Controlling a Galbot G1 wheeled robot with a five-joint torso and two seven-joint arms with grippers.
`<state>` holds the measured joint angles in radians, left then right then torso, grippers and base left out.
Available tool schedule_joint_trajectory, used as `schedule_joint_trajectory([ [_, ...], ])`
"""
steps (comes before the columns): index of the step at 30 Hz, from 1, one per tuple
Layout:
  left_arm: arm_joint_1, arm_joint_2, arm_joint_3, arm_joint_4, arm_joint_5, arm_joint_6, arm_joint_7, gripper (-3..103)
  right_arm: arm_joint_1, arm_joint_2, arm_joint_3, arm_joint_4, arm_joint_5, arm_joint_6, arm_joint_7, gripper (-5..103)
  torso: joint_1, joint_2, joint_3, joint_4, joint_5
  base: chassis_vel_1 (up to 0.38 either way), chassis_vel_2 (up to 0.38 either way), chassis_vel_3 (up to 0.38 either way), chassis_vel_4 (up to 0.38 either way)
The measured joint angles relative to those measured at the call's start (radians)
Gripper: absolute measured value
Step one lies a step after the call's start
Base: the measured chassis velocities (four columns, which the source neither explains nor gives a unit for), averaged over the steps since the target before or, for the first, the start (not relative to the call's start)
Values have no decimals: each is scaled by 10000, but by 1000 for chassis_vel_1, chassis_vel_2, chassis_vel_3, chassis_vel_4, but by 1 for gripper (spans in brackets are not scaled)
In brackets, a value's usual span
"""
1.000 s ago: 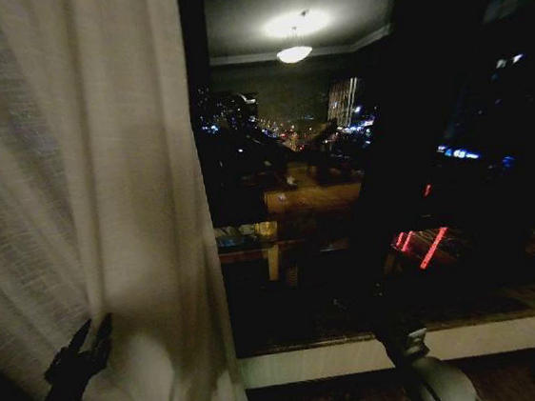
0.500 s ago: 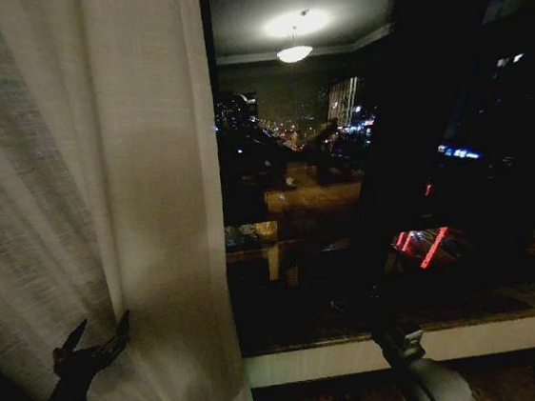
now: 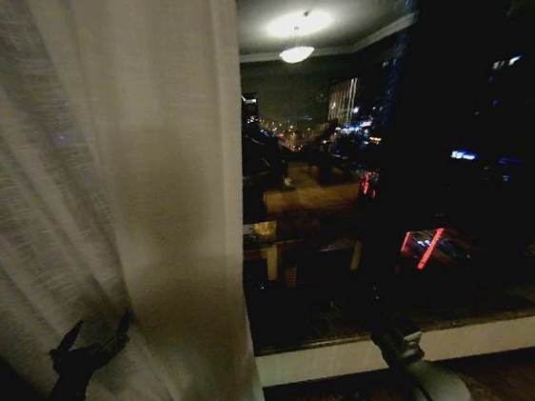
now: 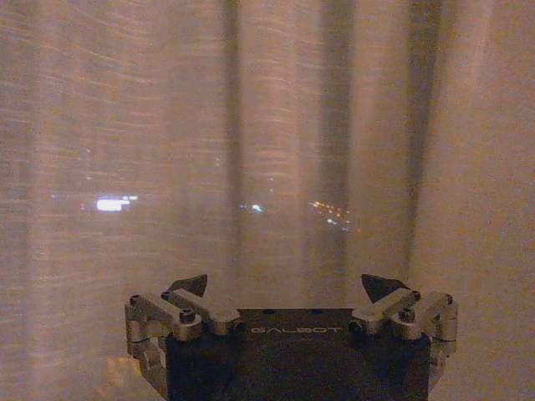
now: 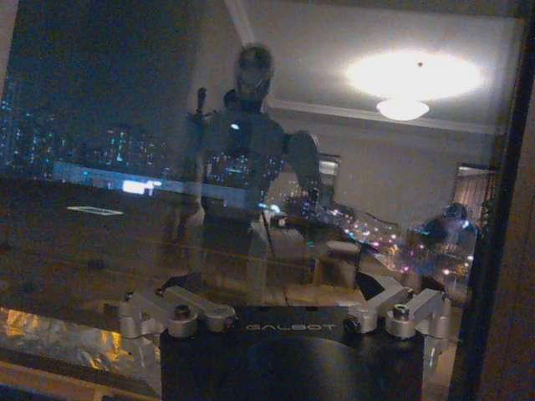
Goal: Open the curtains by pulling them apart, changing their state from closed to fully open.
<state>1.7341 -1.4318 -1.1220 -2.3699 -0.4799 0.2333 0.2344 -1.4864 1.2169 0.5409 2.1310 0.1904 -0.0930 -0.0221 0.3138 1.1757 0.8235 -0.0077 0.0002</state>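
A sheer off-white curtain (image 3: 103, 179) hangs in pleats over the left half of the window, its free edge near the middle of the head view. My left gripper (image 3: 92, 336) is low against the fabric, open, with nothing between its fingers. In the left wrist view the left gripper (image 4: 284, 286) faces the curtain (image 4: 276, 125) at close range, its jaws spread wide. My right arm (image 3: 410, 353) reaches up from the bottom toward the bare glass. The right gripper (image 5: 276, 288) is open and empty, facing the window.
The uncovered window glass (image 3: 387, 150) is dark and reflects a ceiling lamp (image 3: 296, 52) and the room. A pale sill (image 3: 492, 335) runs along its base. My own reflection (image 5: 247, 167) shows in the glass in front of the right gripper.
The left gripper's fingers have spread apart. The curtain's free edge has swung to the right, covering more of the glass. The right arm has barely moved.
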Motion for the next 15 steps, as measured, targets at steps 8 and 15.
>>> schedule_joint_trajectory([
  [8,885,-1156,760,-951,372,190,-41,100,-3,41,-160,-87,-159,-16,12,100,0,-1,1,4,3,0,0,0,0],
  [15,1260,-1574,1246,-1294,806,574,90,100,58,-52,-211,-260,-174,-23,13,100,-1,0,0,0,1,0,0,0,0],
])
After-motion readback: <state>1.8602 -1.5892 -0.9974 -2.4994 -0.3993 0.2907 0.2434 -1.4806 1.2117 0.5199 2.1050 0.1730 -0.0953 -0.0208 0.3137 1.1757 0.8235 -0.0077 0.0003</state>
